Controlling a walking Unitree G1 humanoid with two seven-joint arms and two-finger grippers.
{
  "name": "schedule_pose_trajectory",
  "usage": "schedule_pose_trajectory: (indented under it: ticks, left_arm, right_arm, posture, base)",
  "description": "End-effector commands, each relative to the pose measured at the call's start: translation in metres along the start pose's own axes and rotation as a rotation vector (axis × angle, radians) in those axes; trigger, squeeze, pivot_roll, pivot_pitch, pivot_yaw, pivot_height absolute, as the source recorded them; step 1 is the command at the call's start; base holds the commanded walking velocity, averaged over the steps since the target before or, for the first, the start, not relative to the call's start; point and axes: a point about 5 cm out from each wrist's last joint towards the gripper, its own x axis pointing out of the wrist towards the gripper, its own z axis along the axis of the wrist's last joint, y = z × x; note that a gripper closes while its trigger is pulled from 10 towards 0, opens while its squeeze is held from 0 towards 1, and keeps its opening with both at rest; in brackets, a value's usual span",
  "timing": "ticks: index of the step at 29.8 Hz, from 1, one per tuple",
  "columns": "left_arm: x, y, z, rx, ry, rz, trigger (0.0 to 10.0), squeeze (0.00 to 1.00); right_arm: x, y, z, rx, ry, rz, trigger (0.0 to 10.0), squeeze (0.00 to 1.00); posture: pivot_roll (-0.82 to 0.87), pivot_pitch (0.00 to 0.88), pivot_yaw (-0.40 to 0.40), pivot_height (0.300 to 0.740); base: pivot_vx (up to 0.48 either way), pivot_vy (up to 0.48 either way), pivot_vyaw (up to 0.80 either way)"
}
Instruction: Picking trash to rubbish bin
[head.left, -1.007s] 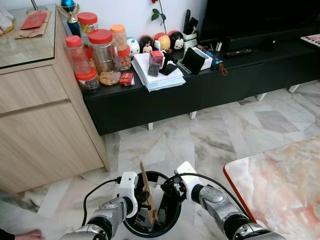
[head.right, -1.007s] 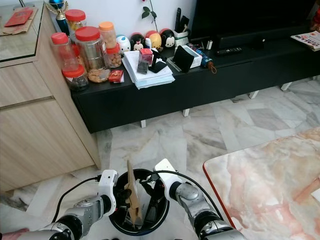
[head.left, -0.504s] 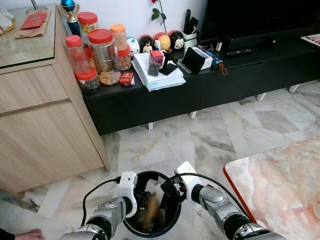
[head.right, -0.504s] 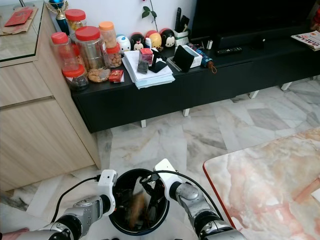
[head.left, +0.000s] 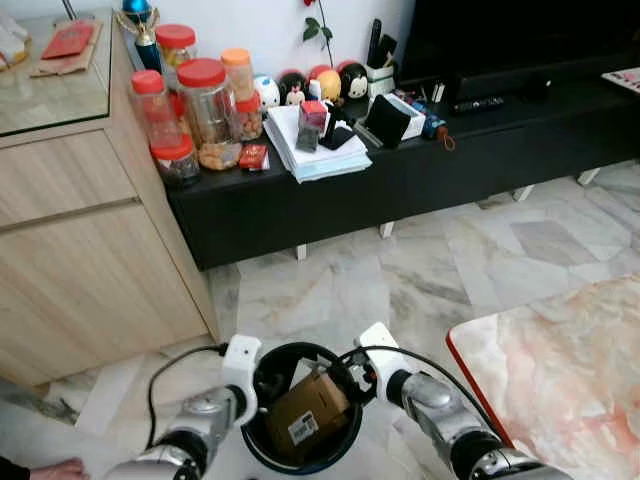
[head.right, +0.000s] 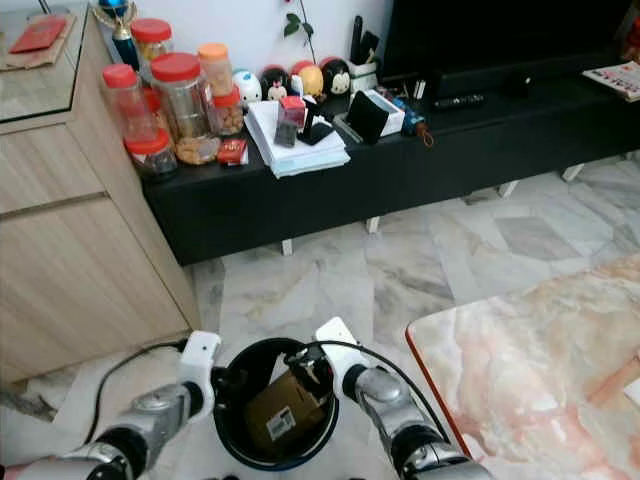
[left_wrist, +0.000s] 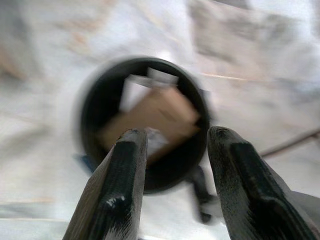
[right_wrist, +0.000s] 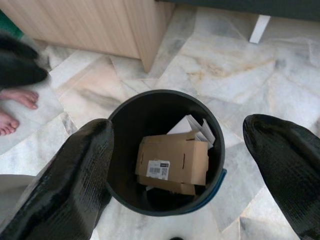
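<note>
Far left: wooden cabinet (head.left: 90, 260), glass-topped. Beside it, a low black TV bench (head.left: 400, 170) along the far wall, carrying red-lidded jars (head.left: 205, 110), a stack of papers (head.left: 315, 150), small figurines (head.left: 320, 82) and a remote (head.left: 478, 104). Near left corner: a person's bare foot (right_wrist: 17, 97) on the marble floor. Near centre: left gripper (left_wrist: 172, 165), empty, fingers moderately apart, held just left of the bin (head.left: 252, 442). Bin: round, black, standing on the floor between the two grippers. Inside it: cardboard box (right_wrist: 172, 162), brown with a barcode label, lying tilted over white paper (right_wrist: 192, 127). Right gripper (right_wrist: 185, 165): empty, fingers spread wide, at the bin's right rim. Near right: marble table (head.left: 560, 370) with red edge.
</note>
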Motion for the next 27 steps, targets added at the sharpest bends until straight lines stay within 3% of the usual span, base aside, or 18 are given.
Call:
schedule_pose_trajectory:
  ticks: [1,8,10,16,20,27]
  left_arm:
    - [-0.004,0.006,-0.010,0.048,0.017,0.049,10.0,0.00]
    - [-0.026,0.037,-0.043,0.076,0.059,0.285,10.0,0.00]
    - [-0.032,0.041,-0.054,0.064,0.086,0.338,10.0,0.00]
    - [-0.042,0.044,-0.074,0.068,0.126,0.401,10.0,0.00]
    - [-0.051,0.045,-0.092,0.031,0.161,0.469,10.0,0.00]
    - [-0.056,0.043,-0.102,-0.014,0.177,0.521,10.0,0.00]
  right_arm:
    - [-0.002,0.001,-0.008,0.018,0.014,-0.009,10.0,0.00]
    - [-0.011,0.002,-0.039,0.034,0.147,-0.055,10.0,0.00]
    - [-0.015,0.001,-0.047,-0.007,0.189,-0.079,10.0,0.00]
    - [-0.022,-0.005,-0.059,-0.005,0.235,-0.153,10.0,0.00]
    - [-0.030,-0.009,-0.071,0.061,0.265,-0.212,10.0,0.00]
    - [-0.033,-0.007,-0.080,0.097,0.284,-0.242,10.0,0.00]
  posture:
    - [-0.05,0.084,-0.017,0.740]
    - [-0.04,0.082,-0.016,0.740]
    - [-0.04,0.082,-0.016,0.740]
    - [-0.04,0.078,-0.017,0.740]
    - [-0.03,0.072,-0.020,0.740]
    - [-0.03,0.065,-0.020,0.740]
  base:
    - [0.000,0.000,0.00]
    - [0.000,0.000,0.00]
    - [0.000,0.000,0.00]
    - [0.000,0.000,0.00]
    - [0.000,0.000,0.00]
    - [0.000,0.000,0.00]
